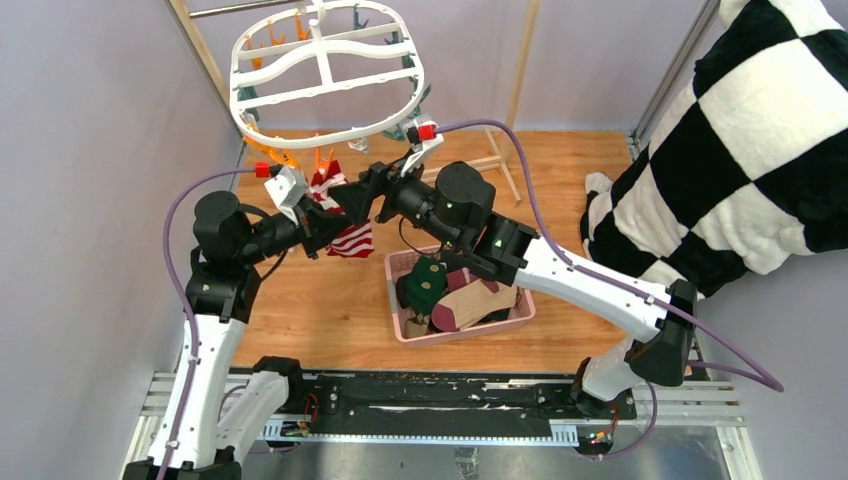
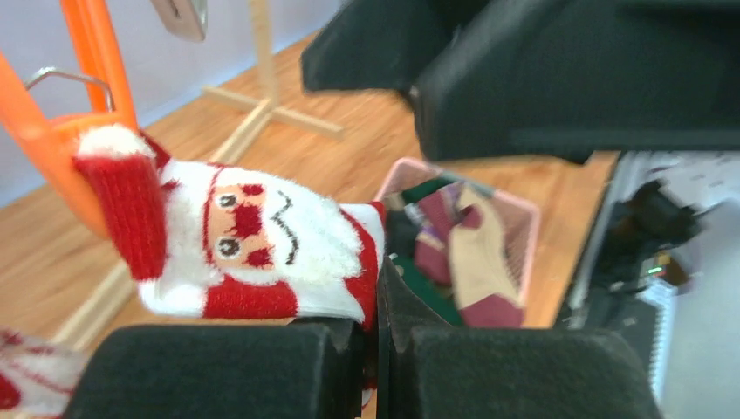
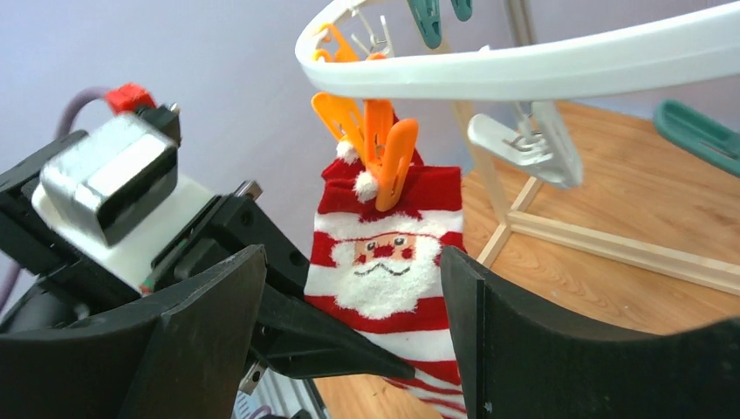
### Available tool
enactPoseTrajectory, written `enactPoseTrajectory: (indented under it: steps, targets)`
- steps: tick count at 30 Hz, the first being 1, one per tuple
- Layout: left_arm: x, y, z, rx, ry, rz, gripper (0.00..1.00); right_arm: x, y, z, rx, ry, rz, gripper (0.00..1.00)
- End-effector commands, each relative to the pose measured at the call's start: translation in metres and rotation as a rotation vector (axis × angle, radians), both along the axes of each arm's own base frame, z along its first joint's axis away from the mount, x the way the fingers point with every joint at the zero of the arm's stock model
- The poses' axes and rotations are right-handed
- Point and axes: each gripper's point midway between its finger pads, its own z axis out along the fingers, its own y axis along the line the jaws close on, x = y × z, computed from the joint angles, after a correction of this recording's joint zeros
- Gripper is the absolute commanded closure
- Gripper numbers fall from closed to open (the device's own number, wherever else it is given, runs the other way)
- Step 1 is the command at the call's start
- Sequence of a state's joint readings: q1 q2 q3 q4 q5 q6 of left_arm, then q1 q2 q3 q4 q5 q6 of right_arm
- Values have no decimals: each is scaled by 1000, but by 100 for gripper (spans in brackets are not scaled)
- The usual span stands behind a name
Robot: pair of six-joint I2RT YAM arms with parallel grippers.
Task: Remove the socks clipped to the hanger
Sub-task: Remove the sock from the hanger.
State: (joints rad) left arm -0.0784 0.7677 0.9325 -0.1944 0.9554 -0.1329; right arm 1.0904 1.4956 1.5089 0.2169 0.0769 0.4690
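Observation:
A red-and-white striped Santa sock (image 3: pixel 388 262) hangs from an orange clip (image 3: pixel 384 148) under the white hanger ring (image 3: pixel 524 61). My left gripper (image 2: pixel 380 288) is shut on the sock's edge (image 2: pixel 262 244), below the clip (image 2: pixel 52 148); one of its black fingers (image 3: pixel 332 345) shows in the right wrist view. My right gripper (image 3: pixel 353 262) is open, its jaws standing on either side of the sock just under the clip, touching nothing. From above, both grippers (image 1: pixel 338 212) (image 1: pixel 360 192) meet at the sock (image 1: pixel 352 242) under the hanger (image 1: pixel 330 75).
A pink slotted basket (image 1: pixel 395 265) holding several removed socks (image 1: pixel 460 295) sits on the wooden table below the right arm. A black-and-white checkered cloth (image 1: pixel 740 150) fills the right side. The wooden rack frame (image 1: pixel 520 60) stands behind, and teal clips (image 3: pixel 428 17) dangle from the ring.

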Motion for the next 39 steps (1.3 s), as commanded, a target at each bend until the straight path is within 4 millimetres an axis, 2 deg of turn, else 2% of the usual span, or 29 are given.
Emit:
enactPoseTrajectory:
  steps: [1, 9, 15, 24, 31, 39]
  targets:
    - [10, 30, -40, 272, -43, 148, 100, 16, -9, 14, 16, -13, -135, 22]
    - [8, 49, -37, 474, -311, 232, 100, 18, -4, 19, 46, 20, -136, 27]
    - [15, 46, -35, 677, -528, 187, 100, 11, 0, 23, 41, 36, -128, 28]
    - [24, 37, -49, 1021, -808, 115, 100, 6, -21, 29, 53, 53, -162, 28]
    - [42, 46, -53, 1230, -870, 190, 100, 2, -23, 28, 29, 60, -164, 29]
    - [53, 50, -38, 1312, -921, 272, 100, 5, -7, 15, -12, 88, -147, 29]
